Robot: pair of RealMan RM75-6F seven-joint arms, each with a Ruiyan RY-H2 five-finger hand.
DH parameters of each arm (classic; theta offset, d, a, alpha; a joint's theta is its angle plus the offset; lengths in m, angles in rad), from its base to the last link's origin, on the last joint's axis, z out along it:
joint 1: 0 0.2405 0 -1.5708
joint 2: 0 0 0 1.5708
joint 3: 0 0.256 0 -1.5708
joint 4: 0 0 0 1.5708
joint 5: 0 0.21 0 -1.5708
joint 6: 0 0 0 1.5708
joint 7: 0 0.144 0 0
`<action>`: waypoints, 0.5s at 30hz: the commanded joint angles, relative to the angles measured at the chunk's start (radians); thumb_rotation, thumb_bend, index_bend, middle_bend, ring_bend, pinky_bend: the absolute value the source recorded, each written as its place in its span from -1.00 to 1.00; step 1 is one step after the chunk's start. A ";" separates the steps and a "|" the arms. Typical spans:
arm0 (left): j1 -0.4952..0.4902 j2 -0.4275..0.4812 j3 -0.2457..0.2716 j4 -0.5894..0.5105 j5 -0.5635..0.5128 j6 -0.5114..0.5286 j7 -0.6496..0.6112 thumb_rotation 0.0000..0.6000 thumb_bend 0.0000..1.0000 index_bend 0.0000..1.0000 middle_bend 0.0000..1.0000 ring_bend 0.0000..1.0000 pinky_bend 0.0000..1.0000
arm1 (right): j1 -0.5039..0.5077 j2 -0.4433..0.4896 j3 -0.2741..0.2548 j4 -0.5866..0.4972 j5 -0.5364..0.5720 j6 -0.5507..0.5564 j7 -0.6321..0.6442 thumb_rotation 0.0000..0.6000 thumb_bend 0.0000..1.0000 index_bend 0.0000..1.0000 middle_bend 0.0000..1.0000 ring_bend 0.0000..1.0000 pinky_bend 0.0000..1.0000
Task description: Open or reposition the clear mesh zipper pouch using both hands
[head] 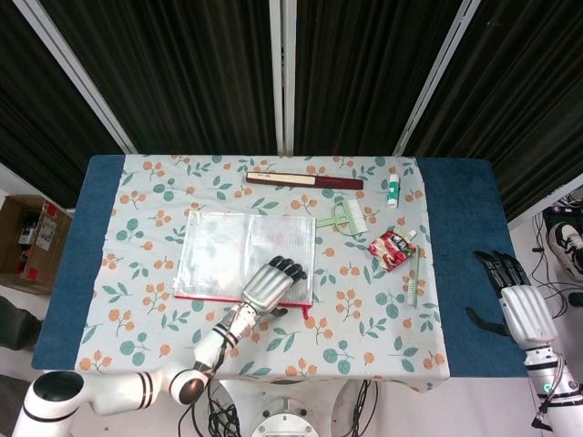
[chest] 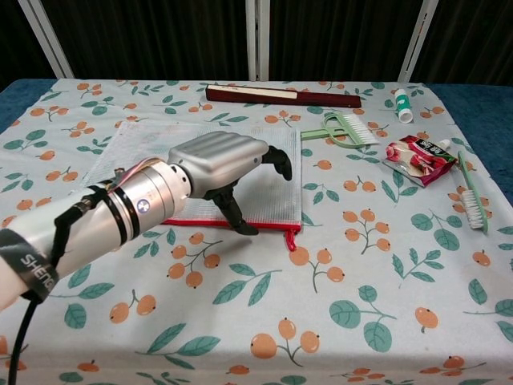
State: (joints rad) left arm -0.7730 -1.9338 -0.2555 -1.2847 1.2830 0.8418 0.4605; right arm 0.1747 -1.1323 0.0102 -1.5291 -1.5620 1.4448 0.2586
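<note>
Pouch (chest: 200, 156) flat on cloth; left hand (chest: 220, 164) over it, fingers apart, empty. Cable sleeve reads "SHEN".

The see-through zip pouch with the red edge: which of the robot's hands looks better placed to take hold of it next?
The left hand. It hovers over the pouch at its red zipper edge, fingers apart and holding nothing. The right hand hangs off the table's far right side, well away from the pouch.

Left robot hand (head: 271, 284), palm down, fingers apart and bent forward, thumb pointing downward, holding nothing; its forearm extends from the lower left. Right robot hand (head: 515, 307) at the far right edge, fingers spread, empty.
</note>
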 commanded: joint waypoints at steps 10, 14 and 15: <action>-0.034 -0.081 -0.056 0.140 -0.095 0.057 -0.048 1.00 -0.82 -0.46 -0.59 -0.69 -0.64 | -0.010 0.003 0.010 0.019 0.004 0.004 0.020 1.00 -0.65 -0.91 -0.80 -1.00 -1.00; -0.036 -0.093 -0.078 0.192 -0.112 0.095 -0.067 1.00 -0.84 -0.46 -0.59 -0.69 -0.64 | -0.013 0.003 0.012 0.020 0.009 0.001 0.022 1.00 -0.65 -0.91 -0.80 -1.00 -1.00; -0.038 -0.095 -0.082 0.206 -0.119 0.096 -0.066 1.00 -0.84 -0.46 -0.59 -0.69 -0.64 | -0.013 0.002 0.013 0.020 0.009 0.000 0.021 1.00 -0.65 -0.91 -0.80 -1.00 -1.00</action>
State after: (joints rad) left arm -0.8087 -2.0226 -0.3273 -1.0980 1.1754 0.9302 0.3988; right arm 0.1615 -1.1298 0.0230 -1.5089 -1.5532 1.4446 0.2801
